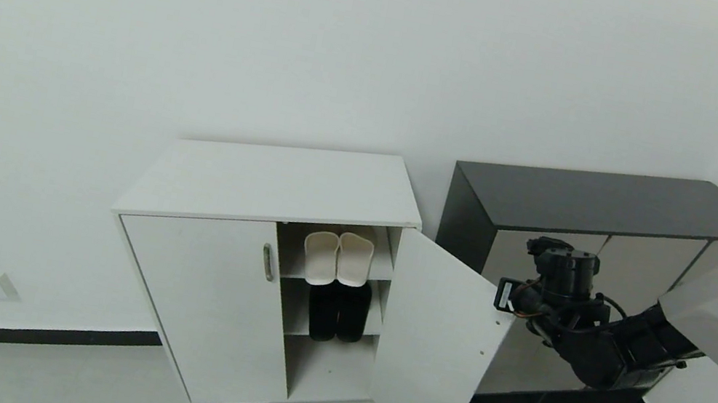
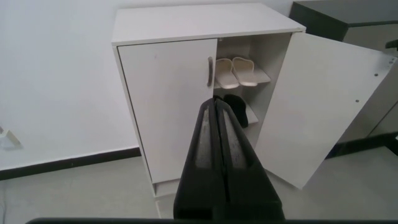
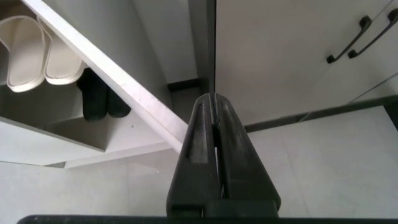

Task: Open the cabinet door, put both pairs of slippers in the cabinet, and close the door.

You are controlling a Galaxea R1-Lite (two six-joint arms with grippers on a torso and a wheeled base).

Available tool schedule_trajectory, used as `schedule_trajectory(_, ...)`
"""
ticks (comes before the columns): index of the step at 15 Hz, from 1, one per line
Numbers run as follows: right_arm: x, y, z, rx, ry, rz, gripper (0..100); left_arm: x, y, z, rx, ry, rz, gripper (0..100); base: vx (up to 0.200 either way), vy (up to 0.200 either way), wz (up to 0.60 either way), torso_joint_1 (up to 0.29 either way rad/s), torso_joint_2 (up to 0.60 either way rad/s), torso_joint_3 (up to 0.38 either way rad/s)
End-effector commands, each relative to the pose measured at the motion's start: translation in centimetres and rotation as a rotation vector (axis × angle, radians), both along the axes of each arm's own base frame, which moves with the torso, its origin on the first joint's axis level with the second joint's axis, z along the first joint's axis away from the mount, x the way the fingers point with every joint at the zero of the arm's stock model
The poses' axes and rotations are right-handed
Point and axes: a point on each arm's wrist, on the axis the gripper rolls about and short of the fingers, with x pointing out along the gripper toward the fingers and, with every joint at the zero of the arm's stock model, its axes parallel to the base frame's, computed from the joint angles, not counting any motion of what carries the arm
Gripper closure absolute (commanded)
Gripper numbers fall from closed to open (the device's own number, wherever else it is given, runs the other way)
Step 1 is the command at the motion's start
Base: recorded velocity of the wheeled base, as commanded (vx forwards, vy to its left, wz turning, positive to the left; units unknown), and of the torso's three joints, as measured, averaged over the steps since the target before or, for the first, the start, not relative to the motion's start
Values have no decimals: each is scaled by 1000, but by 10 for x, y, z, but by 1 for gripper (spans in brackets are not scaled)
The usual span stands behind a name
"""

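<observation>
White slippers (image 1: 338, 258) and black slippers (image 1: 337, 310) sit shelved inside the cabinet (image 1: 273, 183). Its door (image 1: 434, 340) stands open. Right claw (image 3: 213, 99), tips together, is near the door's free edge. Recommend pushing there steadily until flush.

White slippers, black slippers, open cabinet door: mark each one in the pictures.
white slippers (image 1: 354, 260): head view, on the footbed of one slipper.
black slippers (image 1: 325, 310): head view, on the body of one slipper.
open cabinet door (image 1: 433, 347): head view, middle of its inner face.
</observation>
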Motion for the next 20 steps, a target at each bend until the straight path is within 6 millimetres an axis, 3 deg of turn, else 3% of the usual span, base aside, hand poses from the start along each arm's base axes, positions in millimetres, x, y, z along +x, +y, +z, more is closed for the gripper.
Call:
schedule_trajectory(1, 1, 0, -4, -3, 8, 0, 100, 0, 0, 0, 0, 0, -1, 100, 0, 0, 0, 0, 0, 0)
schedule_trajectory(9, -7, 11, -4, -11, 19, 24, 100, 0, 0, 0, -1, 0, -1, 100, 0, 0, 0, 0, 0, 0)
schedule_trajectory(14, -50, 50, 4, -23, 39, 149, 100, 0, 0, 0, -1, 0, 1, 100, 0, 0, 0, 0, 0, 0)
schedule_trajectory(16, -79, 77, 5, -32, 55, 240, 100, 0, 0, 0, -1, 0, -1, 100, 0, 0, 0, 0, 0, 0)
schedule_trajectory(18, -90, 87, 14, -37, 29, 240, 100, 0, 0, 0, -1, 0, 1, 100, 0, 0, 0, 0, 0, 0)
schedule_trajectory(20, -97, 85, 25, -25, 10, 245, 100, 0, 0, 0, -1, 0, 1, 100, 0, 0, 0, 0, 0, 0)
